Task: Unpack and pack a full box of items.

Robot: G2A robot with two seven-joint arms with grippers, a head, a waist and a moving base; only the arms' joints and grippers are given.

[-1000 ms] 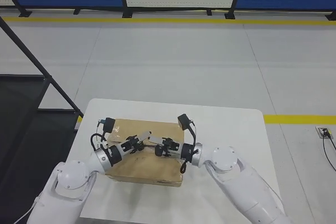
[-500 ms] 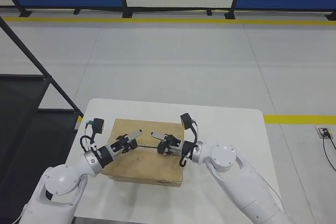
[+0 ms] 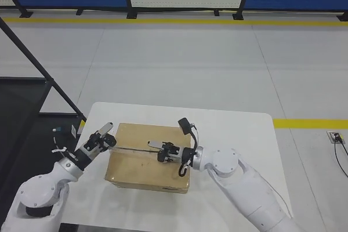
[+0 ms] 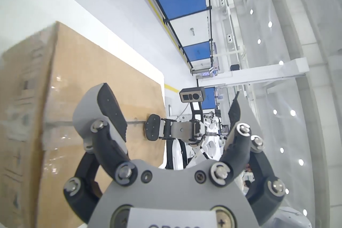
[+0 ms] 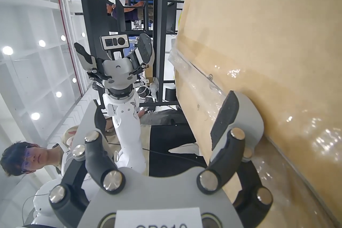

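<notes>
Mid-bench: taped brown cardboard box (image 3: 148, 165) on white bench (image 3: 243, 145). Left pincer (image 3: 106, 134) open, just off the box's side nearest the bench's left edge. Right pincer (image 3: 159, 149) open over the taped seam.

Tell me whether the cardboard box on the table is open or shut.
Shut. The brown cardboard box has its top flaps lying flat, meeting at a seam with clear tape along it.
</notes>
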